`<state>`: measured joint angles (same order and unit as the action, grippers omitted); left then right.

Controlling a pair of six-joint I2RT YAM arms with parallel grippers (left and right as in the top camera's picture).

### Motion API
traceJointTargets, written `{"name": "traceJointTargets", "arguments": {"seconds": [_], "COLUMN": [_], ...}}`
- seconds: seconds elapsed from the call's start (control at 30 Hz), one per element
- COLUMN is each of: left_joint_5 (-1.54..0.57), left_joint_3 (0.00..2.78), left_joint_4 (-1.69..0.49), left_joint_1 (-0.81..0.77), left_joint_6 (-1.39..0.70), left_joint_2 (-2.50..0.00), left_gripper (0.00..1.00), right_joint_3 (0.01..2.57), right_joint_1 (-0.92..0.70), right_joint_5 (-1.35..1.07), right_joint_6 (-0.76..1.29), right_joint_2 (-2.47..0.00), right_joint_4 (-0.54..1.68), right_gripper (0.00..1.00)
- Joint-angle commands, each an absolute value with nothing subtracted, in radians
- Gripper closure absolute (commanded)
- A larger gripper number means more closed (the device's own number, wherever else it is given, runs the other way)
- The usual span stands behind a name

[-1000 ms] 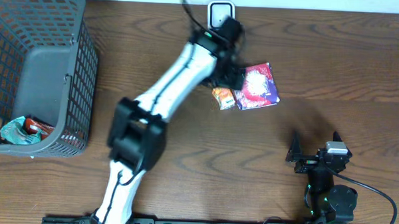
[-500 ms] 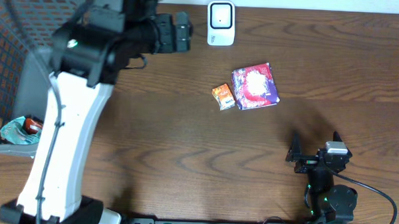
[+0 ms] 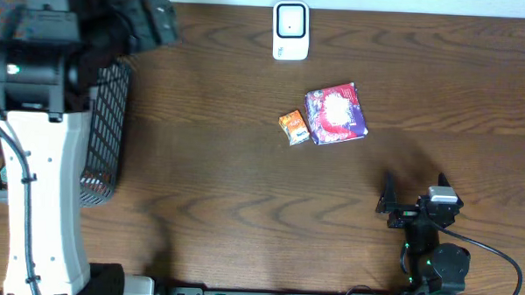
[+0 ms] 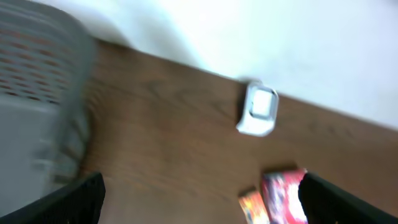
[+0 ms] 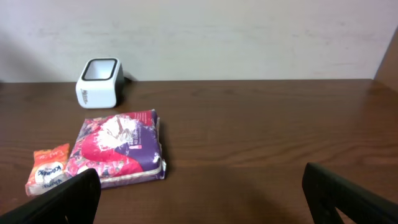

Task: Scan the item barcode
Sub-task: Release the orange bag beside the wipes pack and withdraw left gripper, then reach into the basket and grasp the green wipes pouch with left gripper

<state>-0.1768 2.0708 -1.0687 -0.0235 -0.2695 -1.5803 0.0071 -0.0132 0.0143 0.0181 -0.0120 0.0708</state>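
Two items lie mid-table: a purple and pink packet (image 3: 335, 113) (image 5: 118, 149) and a small orange packet (image 3: 293, 127) (image 5: 48, 169) touching its left side. The white barcode scanner (image 3: 290, 30) (image 5: 98, 83) (image 4: 258, 111) stands at the far edge behind them. My left gripper (image 3: 157, 21) (image 4: 199, 205) is open and empty, high at the far left by the basket. Its wrist view is blurred and shows both packets (image 4: 283, 196) low on the right. My right gripper (image 3: 415, 190) (image 5: 199, 199) rests open and empty near the front right, facing the packets.
A grey mesh basket (image 3: 106, 116) (image 4: 37, 93) stands at the left edge, mostly covered by my left arm (image 3: 43, 175). A white wall runs along the table's far edge.
My left arm has swung from beside the packets and scanner far to the left, over the basket. The packets, the scanner and the right arm have not moved.
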Motion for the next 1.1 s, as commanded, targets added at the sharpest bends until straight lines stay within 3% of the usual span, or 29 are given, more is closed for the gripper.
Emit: {"name": "traceJointTargets", "arguments": {"seconds": [0.0, 0.33, 0.43, 0.6, 0.9, 1.07], "left_joint_5": [-0.163, -0.154, -0.05, 0.148, 0.227, 0.23], "left_joint_3": [2.076, 2.073, 2.056, 1.992, 1.814, 1.788], "left_joint_4": [-1.025, -1.001, -1.024, -1.061, -1.044, -1.102], "left_joint_1": [0.079, 0.31, 0.367, 0.43, 0.508, 0.548], "left_joint_6": [-0.272, -0.272, -0.277, -0.294, -0.295, -0.413], "left_joint_2": [-1.578, -1.584, -1.588, -1.607, -1.714, -1.802], "left_gripper": [0.01, 0.01, 0.01, 0.01, 0.01, 0.01], "right_joint_3": [0.006, 0.006, 0.006, 0.006, 0.006, 0.006], "right_joint_1": [-0.006, -0.006, -0.006, -0.006, -0.006, -0.006], "right_joint_5": [0.009, 0.009, 0.009, 0.009, 0.009, 0.009], "right_joint_6": [0.031, 0.031, 0.031, 0.031, 0.031, 0.031], "right_joint_2": [-0.007, -0.007, -0.007, -0.007, -0.007, -0.007], "right_joint_4": [0.075, 0.075, 0.075, 0.075, 0.075, 0.075], "right_gripper": [0.01, 0.01, 0.01, 0.01, 0.01, 0.01]}}
